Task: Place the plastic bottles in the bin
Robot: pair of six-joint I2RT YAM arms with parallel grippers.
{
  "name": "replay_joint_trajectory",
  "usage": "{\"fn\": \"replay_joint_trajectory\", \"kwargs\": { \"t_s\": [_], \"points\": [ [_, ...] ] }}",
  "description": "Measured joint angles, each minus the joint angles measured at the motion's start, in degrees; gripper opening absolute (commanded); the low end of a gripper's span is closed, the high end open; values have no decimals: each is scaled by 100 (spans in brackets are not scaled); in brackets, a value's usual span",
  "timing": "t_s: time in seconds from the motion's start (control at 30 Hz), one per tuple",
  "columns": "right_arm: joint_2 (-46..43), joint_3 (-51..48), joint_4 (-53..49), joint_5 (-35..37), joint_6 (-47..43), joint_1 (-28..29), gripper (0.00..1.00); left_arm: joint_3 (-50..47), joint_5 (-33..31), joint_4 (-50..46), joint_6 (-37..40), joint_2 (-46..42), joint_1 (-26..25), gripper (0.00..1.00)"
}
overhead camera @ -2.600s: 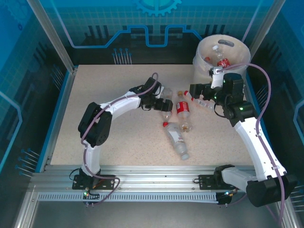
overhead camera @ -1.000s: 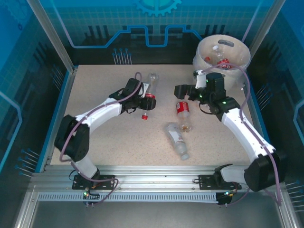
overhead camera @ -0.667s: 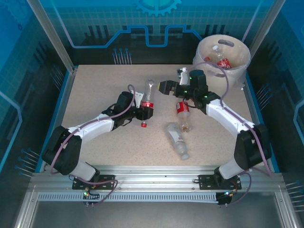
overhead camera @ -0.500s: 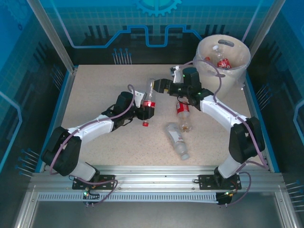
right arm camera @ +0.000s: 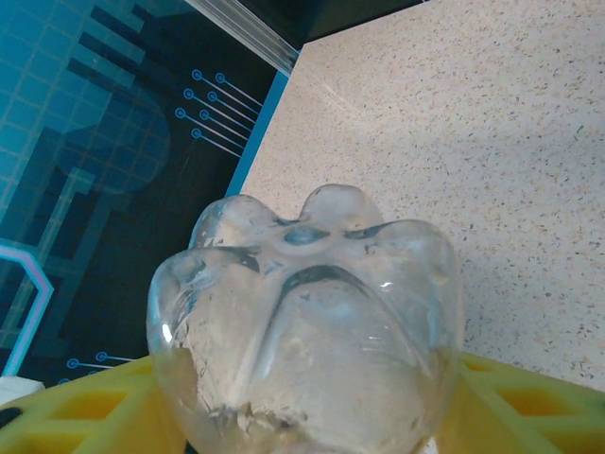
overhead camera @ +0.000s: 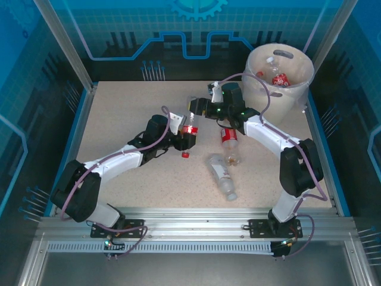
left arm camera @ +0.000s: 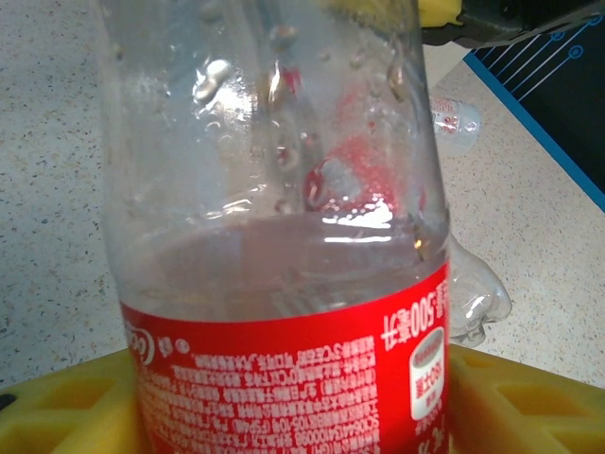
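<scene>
Our left gripper [overhead camera: 186, 140] is clamped on the label of the red-labelled bottle [overhead camera: 190, 121], mid-table. Our right gripper [overhead camera: 196, 108] pinches that bottle's clear base between its yellow pads [right arm camera: 515, 407]. More bottles [overhead camera: 221, 176] lie nearby, and the bin [overhead camera: 296, 90] stands in the far right corner.

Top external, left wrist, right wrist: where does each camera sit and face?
Top external: above and behind, looking down on the speckled table, white left arm, right arm, cream-white round plastic bin.
Left wrist: on the left tool, looking along its yellow fingers at the clear red-labelled plastic bottle.
Right wrist: on the right tool, its yellow fingers flanking that bottle's lobed base.
Shared: both wrist views see one bottle.
</scene>
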Motion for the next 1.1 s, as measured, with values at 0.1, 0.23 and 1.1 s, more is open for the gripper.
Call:
{"fn": "replay_joint_trajectory", "kwargs": {
  "t_s": [0.1,0.23,1.1],
  "points": [
    [28,2,7,15,13,2,51,0,-4,-4,-4,0,2,65],
    [46,2,31,13,13,11,50,0,-9,-26,-7,-4,2,69],
    [-1534,1985,-341,2973,-3423,-750,41,-833,-317,-695,-323,-1493,-15,99]
  ]
}}
